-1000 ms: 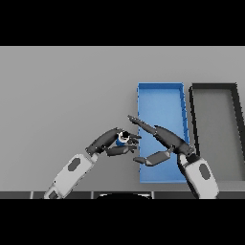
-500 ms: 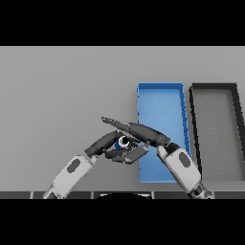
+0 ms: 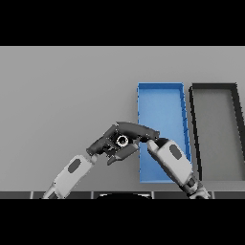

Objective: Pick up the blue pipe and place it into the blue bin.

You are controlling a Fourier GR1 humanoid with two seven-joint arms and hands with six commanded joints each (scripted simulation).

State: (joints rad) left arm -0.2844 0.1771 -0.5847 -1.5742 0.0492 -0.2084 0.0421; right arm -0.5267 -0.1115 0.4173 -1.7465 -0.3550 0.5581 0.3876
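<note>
Only the round end of the blue pipe (image 3: 122,140) shows, as a pale ring with a dark hole, just left of the blue bin (image 3: 161,111). My right hand (image 3: 135,130) reaches in from the lower right, across the bin's near right corner. Its fingers lie over the top of the pipe and its thumb curls under it, so the pipe is pinched between them. My left hand (image 3: 101,145) comes in from the lower left and sits tight against the pipe's left side, partly covered by the right hand. Most of the pipe's body is hidden.
A black bin (image 3: 215,129) stands right beside the blue bin on its right. Both bins hold nothing. The grey table (image 3: 62,95) stretches out to the left and back.
My right hand has swung left from over the blue bin to the pipe. Its fingers have come down and closed with the thumb around the pipe. The left hand has barely moved.
</note>
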